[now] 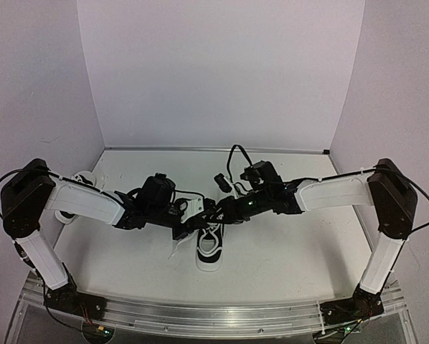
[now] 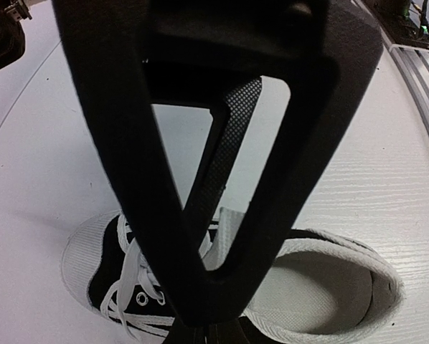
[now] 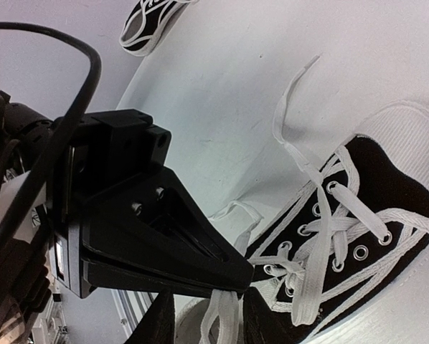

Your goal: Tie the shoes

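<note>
One black-and-white shoe lies mid-table, heel toward the near edge, its white laces loose over the eyelets. Both grippers meet over its open collar. My left gripper is shut; in the right wrist view its black tip pinches a white lace that hangs down from it. My right gripper stands open, and that lace runs between its fingers without touching them. Seen from the left wrist, the right gripper blocks most of the view. The second shoe lies at the far left, partly behind the left arm.
A loose lace end trails over the white tabletop beside the shoe. An aluminium rail carrying the arm bases runs along the near edge. White walls close in the table at the back and both sides.
</note>
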You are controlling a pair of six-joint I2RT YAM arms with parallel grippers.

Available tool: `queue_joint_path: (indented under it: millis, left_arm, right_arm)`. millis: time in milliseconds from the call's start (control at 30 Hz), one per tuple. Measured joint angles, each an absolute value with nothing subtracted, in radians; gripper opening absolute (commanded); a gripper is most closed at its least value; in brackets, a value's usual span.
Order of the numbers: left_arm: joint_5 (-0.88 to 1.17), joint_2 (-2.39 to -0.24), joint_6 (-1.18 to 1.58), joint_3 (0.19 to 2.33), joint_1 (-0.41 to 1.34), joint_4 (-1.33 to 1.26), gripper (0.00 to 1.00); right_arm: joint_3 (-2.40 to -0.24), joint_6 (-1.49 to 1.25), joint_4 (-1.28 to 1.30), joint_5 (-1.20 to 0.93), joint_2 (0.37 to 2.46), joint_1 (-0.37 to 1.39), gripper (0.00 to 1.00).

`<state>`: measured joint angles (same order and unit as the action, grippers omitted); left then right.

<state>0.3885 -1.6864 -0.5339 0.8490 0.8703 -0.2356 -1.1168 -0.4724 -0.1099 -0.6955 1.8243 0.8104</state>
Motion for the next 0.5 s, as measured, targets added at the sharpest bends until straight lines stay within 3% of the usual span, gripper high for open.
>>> queue_joint_path:
  millis: [300,500]
  left_arm:
    - [0.387,-1.689,-0.534,0.849,0.870,-0.236,0.00]
    - [0.382,-1.689,-0.534,0.849,0.870,-0.235,0.00]
  right_arm:
    - [-1.117,-0.471,-0.096,-0.691,1.830,0.810,0.36]
    - [-1.117,-0.465,-0.083,-0.686,1.831,0.814,0.24]
